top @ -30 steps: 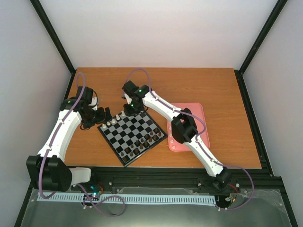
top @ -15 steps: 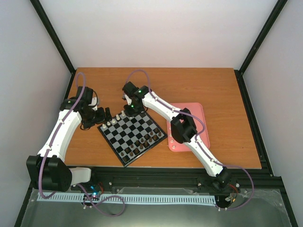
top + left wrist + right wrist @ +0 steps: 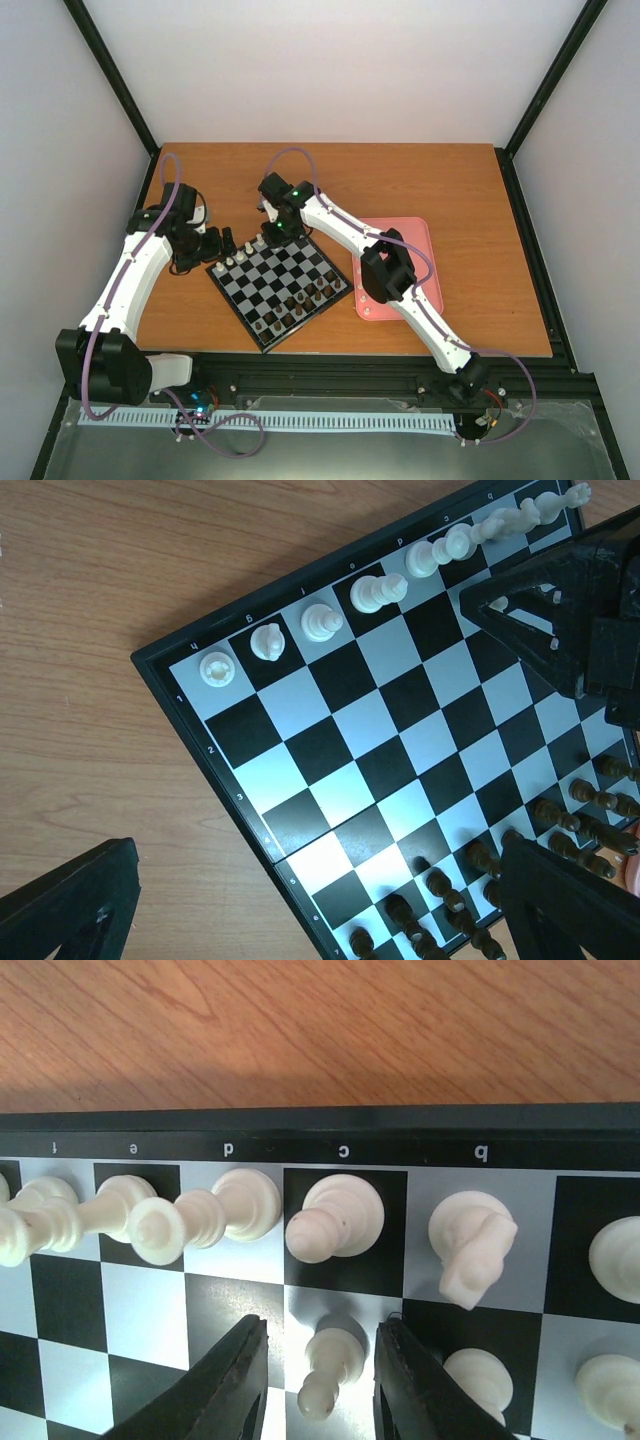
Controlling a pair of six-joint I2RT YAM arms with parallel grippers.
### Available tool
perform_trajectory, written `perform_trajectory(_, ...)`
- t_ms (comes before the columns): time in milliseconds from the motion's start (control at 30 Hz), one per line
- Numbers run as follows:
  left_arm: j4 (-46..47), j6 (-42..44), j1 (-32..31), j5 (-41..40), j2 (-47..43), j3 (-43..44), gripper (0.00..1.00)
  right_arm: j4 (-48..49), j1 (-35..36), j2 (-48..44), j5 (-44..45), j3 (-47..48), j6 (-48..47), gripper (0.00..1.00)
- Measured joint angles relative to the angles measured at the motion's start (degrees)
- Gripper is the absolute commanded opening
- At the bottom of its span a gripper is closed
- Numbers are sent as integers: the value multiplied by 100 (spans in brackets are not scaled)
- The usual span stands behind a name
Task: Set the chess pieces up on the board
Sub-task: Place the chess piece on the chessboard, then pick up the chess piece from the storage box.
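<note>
The glossy board (image 3: pixel 281 284), black and silver-grey squares inside a thin black rim, lies at an angle on the wood-grain table (image 3: pixel 420 180) between the two arms. Smooth, rounded cream-white chess pieces (image 3: pixel 320 621) stand in a row along its far edge, and a few more stand on the second row. The right gripper (image 3: pixel 320 1332) is down over that far edge. Its flat black fingers (image 3: pixel 245 1380) are narrowly parted on either side of a small pawn (image 3: pixel 338 1358), with a sliver of gap on each side, so it is not clamped. The left gripper (image 3: pixel 320 880) hovers above the board's left corner, jaws spread wide with nothing between them. Dark brown pieces (image 3: pixel 450 892) crowd the near edge. A pink tray (image 3: pixel 424 250) with rounded corners lies just right of the board.
</note>
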Motion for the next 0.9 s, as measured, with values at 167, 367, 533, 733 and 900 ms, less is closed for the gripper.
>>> perform_trajectory(167, 0, 0, 0, -24, 0, 0, 100, -28, 2, -118, 22, 0, -74, 32)
perform_trajectory(367, -7, 0, 0, -55, 0, 0, 100, -116, 17, -745, 177, -87, -101, 35)
perform_trajectory(533, -28, 0, 0, -107, 2, 2, 100, -173, 9, -1644, 514, -527, -68, 45)
perform_trajectory(733, -101, 46, 0, -142, 11, 201, 100, -170, -328, -2946, 1056, -2371, 116, 49)
perform_trajectory(900, -236, 98, -216, -236, 136, 935, 100, -42, -1228, -3679, 1233, -3834, 275, 55)
